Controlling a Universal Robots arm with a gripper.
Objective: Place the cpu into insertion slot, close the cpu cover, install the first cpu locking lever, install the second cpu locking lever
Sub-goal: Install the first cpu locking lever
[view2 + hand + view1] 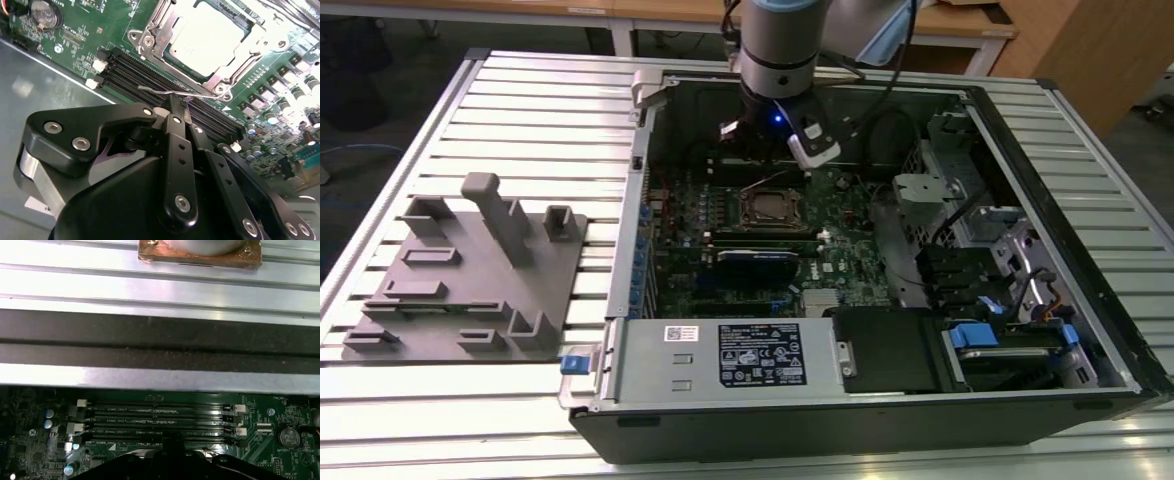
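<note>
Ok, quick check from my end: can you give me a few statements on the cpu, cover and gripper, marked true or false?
1. The cpu sits in the insertion slot. True.
2. The cpu cover stands raised, clear of the chip. False: it lies down, framing the cpu.
3. The gripper is wide open. False: its fingers are together, tips at a thin wire lever beside the socket.
4. A grey fixture lies on the table, on the exterior view's left of the computer case. True.
</note>
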